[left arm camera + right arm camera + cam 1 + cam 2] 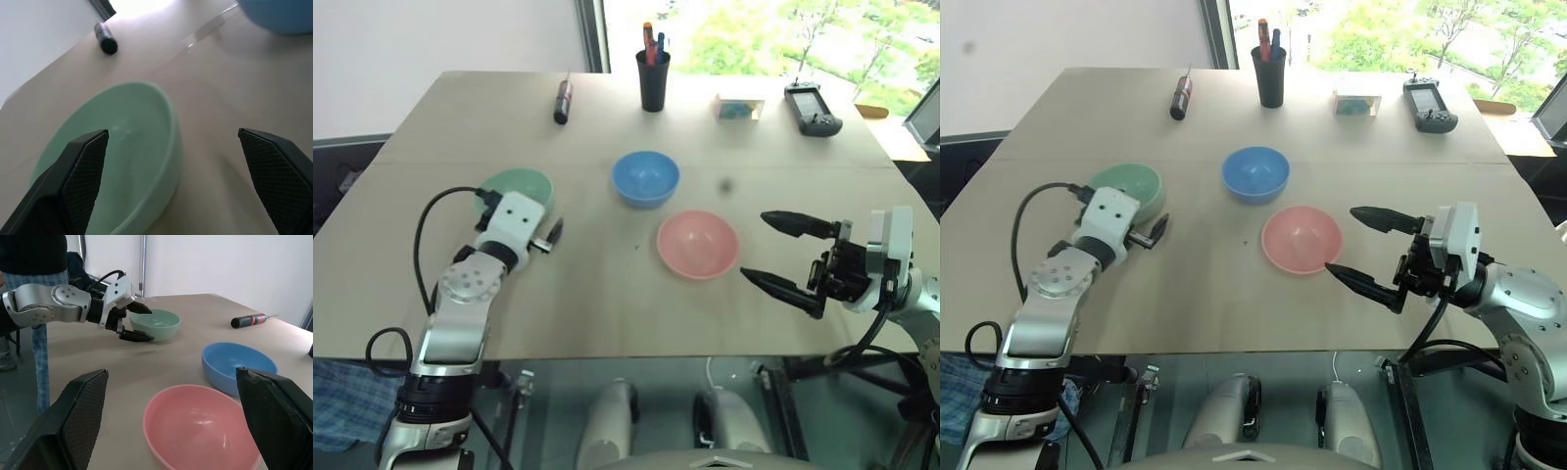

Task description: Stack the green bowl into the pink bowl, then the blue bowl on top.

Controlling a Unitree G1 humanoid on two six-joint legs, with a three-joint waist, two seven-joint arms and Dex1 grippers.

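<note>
The green bowl (132,161), pink bowl (200,431) and blue bowl (237,364) look like smooth, slightly glossy plastic. The table (607,284) has a matt, paper-like tan surface.

Tan table (607,294), white wall (440,29), bright window (783,39), apparently trees outside.

no legible text, labels or numbers anywhere (bowls plain, desk items unmarked)

Head stereo downward; wrist cameras close.
</note>
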